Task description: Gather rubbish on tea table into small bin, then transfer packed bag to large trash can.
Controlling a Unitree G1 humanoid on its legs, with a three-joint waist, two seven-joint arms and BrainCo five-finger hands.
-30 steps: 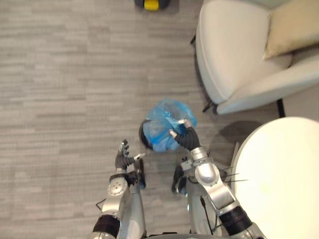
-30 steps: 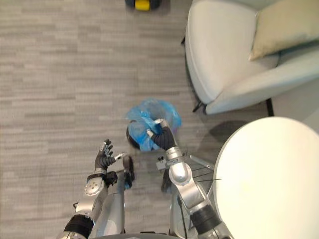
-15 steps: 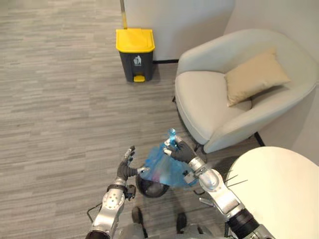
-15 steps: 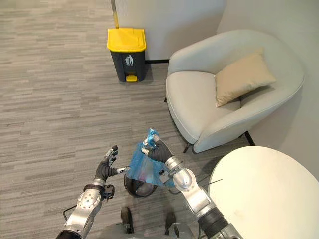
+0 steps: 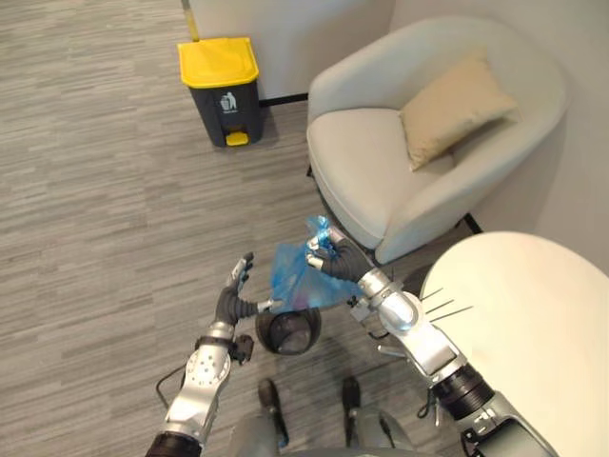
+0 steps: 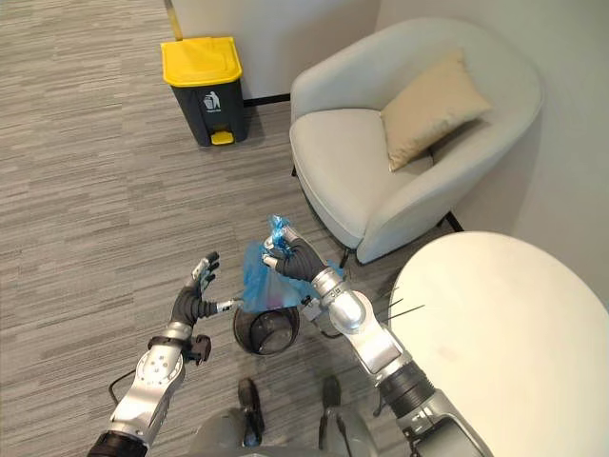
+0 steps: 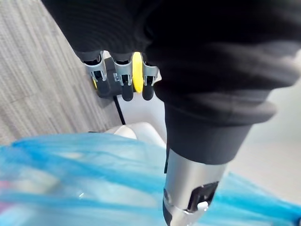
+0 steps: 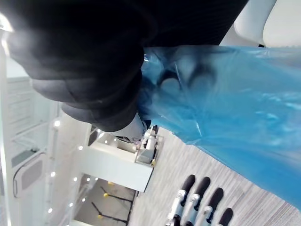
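A blue plastic bag (image 5: 297, 278) with rubbish inside hangs just above the small black bin (image 5: 288, 331) on the floor. My right hand (image 5: 332, 257) is shut on the bag's gathered top, and the same bag (image 8: 235, 108) spreads out past it in the right wrist view. My left hand (image 5: 233, 303) is open to the left of the bag, fingers (image 7: 123, 80) straight and its thumb reaching to the bag's lower edge. The large grey trash can (image 5: 221, 90) with a yellow lid stands by the far wall.
A pale armchair (image 5: 381, 171) with a tan cushion (image 5: 455, 95) sits just beyond the bag on the right. The round white tea table (image 5: 533, 324) is at my right. Grey plank floor (image 5: 105, 209) lies open between me and the large trash can.
My right hand has lifted the blue bag up out of the small bin. The camera has tilted up, bringing the large trash can and the whole armchair into view.
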